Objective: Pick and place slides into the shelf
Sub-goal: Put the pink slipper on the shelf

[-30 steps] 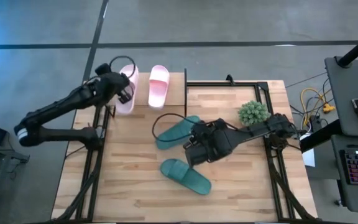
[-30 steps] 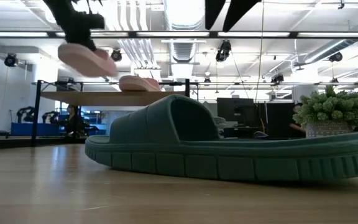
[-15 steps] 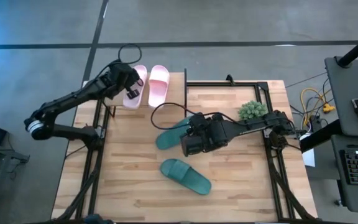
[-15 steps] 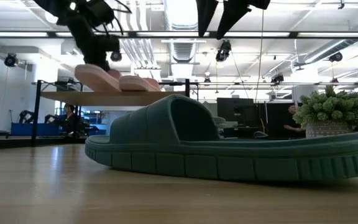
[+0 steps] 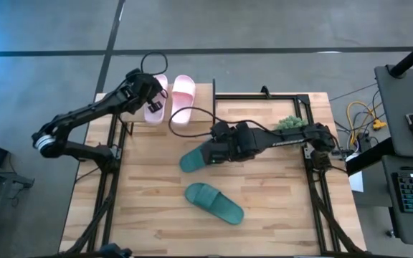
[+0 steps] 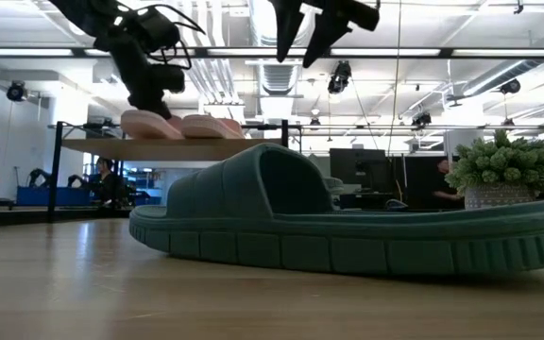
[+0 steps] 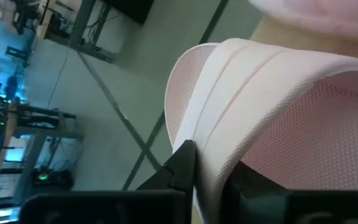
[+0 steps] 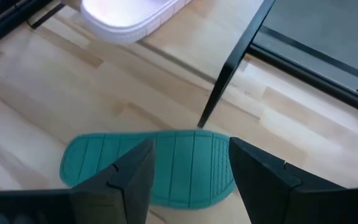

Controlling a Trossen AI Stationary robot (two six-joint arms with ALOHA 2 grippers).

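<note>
- Left gripper [image 5: 154,104] is up on the shelf [image 5: 203,92], fingers pinching the strap of a pink slide [image 5: 154,102] beside its twin [image 5: 182,99]. I'd let go only once the sole sits flat.
- Right gripper [image 5: 201,153] hangs half open over one green slide [image 5: 194,158]; the other green slide [image 5: 214,202] lies apart.
- Shelf post [image 8: 236,57] is close, so lift straight.

two pale pink slides [image 5: 183,99] with ribbed straps are seen on the light wooden shelf [image 5: 199,97]. two dark green slides [image 5: 214,203] with grooved soles are seen on the pale striped wood bench [image 5: 149,186], beside a green plant [image 5: 290,123].
</note>
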